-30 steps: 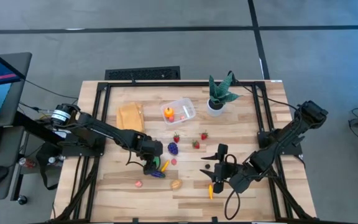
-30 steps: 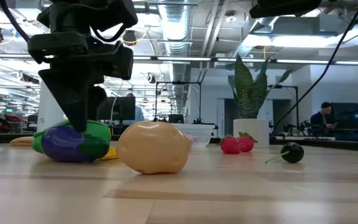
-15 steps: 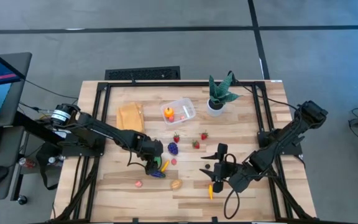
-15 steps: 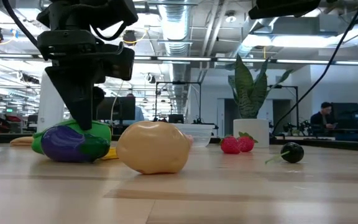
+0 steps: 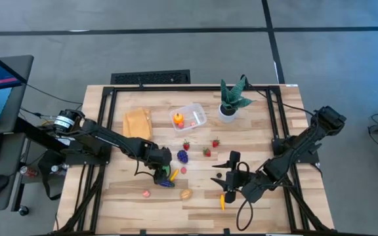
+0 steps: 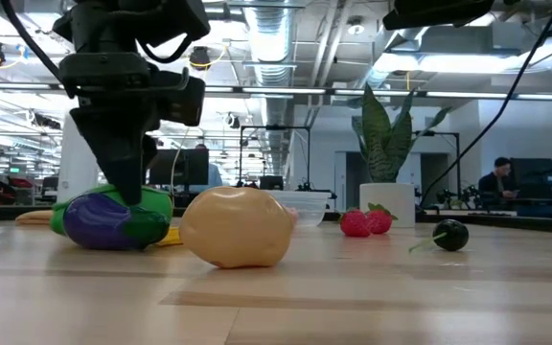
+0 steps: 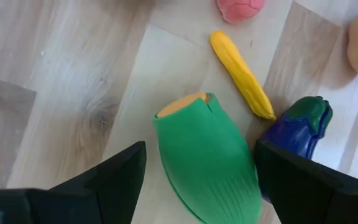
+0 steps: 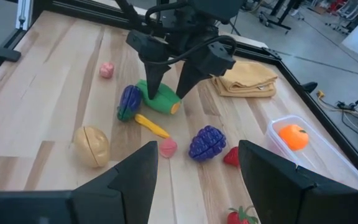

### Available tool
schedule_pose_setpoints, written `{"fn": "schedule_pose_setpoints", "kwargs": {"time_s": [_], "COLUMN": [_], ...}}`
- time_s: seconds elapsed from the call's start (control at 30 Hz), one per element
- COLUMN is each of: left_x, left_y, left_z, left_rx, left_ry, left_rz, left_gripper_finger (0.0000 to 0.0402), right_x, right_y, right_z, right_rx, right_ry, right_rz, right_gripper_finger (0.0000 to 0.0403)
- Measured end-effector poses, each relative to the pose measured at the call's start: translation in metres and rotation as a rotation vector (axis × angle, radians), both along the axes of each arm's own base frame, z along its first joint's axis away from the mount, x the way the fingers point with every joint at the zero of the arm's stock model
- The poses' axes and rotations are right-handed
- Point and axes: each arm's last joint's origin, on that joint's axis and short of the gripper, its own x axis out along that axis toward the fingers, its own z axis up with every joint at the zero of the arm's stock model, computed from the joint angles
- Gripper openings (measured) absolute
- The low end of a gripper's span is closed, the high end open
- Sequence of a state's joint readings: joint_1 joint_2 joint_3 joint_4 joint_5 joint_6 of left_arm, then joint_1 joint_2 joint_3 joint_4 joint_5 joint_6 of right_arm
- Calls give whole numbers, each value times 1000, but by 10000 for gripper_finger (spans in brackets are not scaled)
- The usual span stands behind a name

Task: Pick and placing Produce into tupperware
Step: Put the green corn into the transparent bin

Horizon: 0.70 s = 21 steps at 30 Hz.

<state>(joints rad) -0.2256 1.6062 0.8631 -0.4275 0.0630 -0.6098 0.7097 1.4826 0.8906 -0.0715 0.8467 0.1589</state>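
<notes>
My left gripper point(image 5: 163, 173) points steeply down, open, over a green husked vegetable with an orange end point(image 7: 207, 155). Its fingers stand on either side of the vegetable; I see no touch. A purple eggplant point(image 7: 297, 134) and a yellow strip point(image 7: 241, 74) lie right beside it. The clear tupperware point(image 5: 193, 115) stands farther back with an orange fruit point(image 5: 178, 119) inside. Purple grapes point(image 5: 183, 156), strawberries point(image 5: 207, 151) and a tan round piece point(image 5: 186, 194) lie on the table. My right gripper point(image 5: 228, 172) hangs open over the table's near right.
A spiky plant in a white pot point(image 5: 230, 105) stands at the far right and a tan folded cloth point(image 5: 137, 122) lies at the far left. A pink bit point(image 5: 146, 193) and an orange piece point(image 5: 222, 200) lie near the front edge. Black frame rails border the table.
My left gripper has rolled slightly about its own pointing line while staying over the green vegetable. Its fingers remain open.
</notes>
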Motion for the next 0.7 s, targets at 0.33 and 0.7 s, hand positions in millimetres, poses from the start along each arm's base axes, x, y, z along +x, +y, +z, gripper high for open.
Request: {"fn": "schedule_pose_setpoints", "kwargs": {"time_s": [0.33,0.7], "left_x": [2,4], "left_y": [0,-10], "left_z": [1,-16], "left_rx": [14,16], "left_ry": [-29,16], "left_rz": [-25,-81], "left_gripper_finger": [288,288], "right_x": [0,0], "right_y": [0,0], "right_z": [0,0], "right_rx": [0,-1], "right_ry": [0,2], "right_rz": [0,0], "right_gripper_finger": [216,216]}}
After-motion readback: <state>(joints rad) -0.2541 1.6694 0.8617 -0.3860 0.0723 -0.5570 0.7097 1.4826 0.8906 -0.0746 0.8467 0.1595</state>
